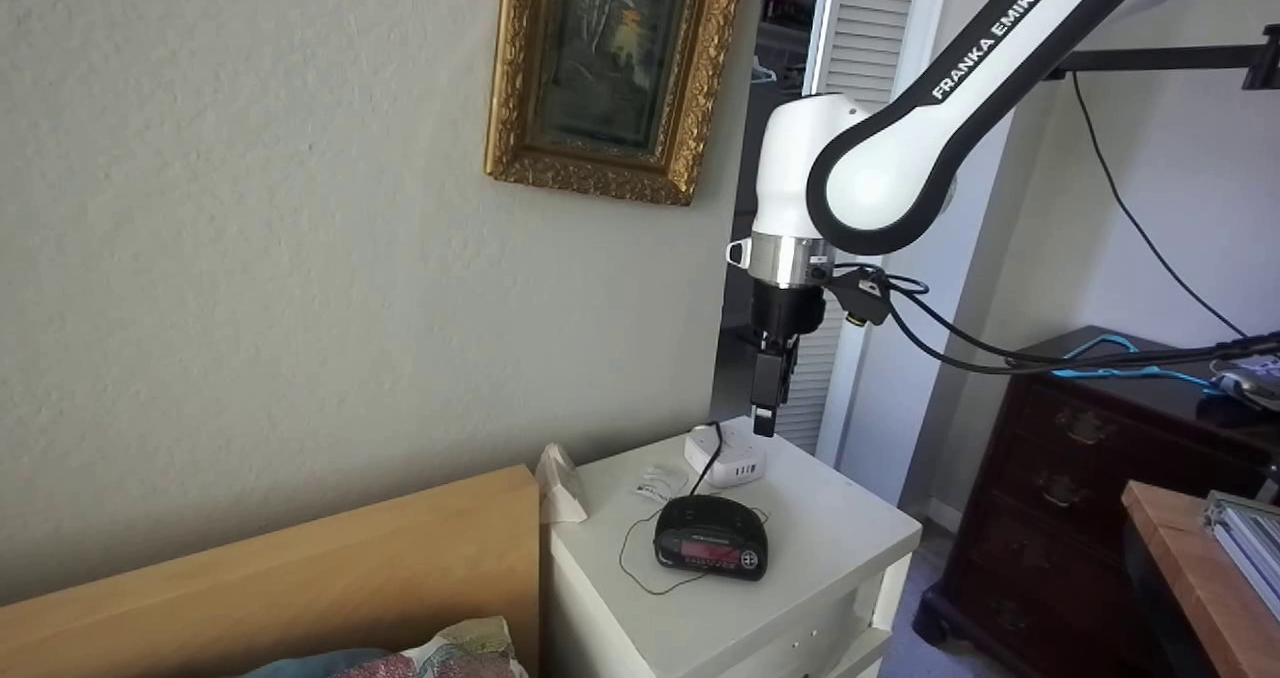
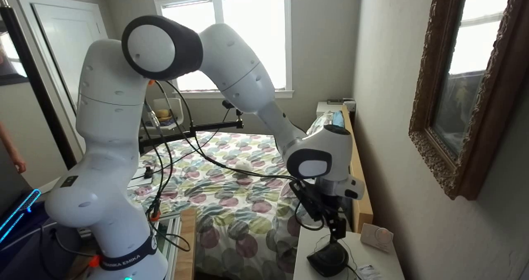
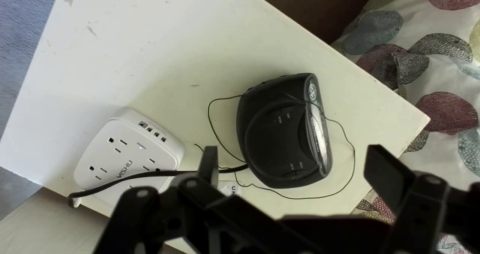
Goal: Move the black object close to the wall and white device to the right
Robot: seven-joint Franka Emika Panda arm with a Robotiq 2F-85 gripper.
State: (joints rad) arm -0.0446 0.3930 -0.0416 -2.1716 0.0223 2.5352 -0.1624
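Gripper [image 1: 766, 424] is hanging above bench [image 1: 830, 533], jaws parted wide | in an exterior view, near: black clock radio [image 1: 712, 538] is resting | far: white power strip [image 1: 738, 464] is sitting

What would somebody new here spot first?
Probably the big white arm, stretched over the nightstand, its fingers spread wide above it. Next might come the black clock on the nightstand, and the gold-framed picture hanging on the wall. In an exterior view, the spotty bed cover behind the arm could catch the eye too.
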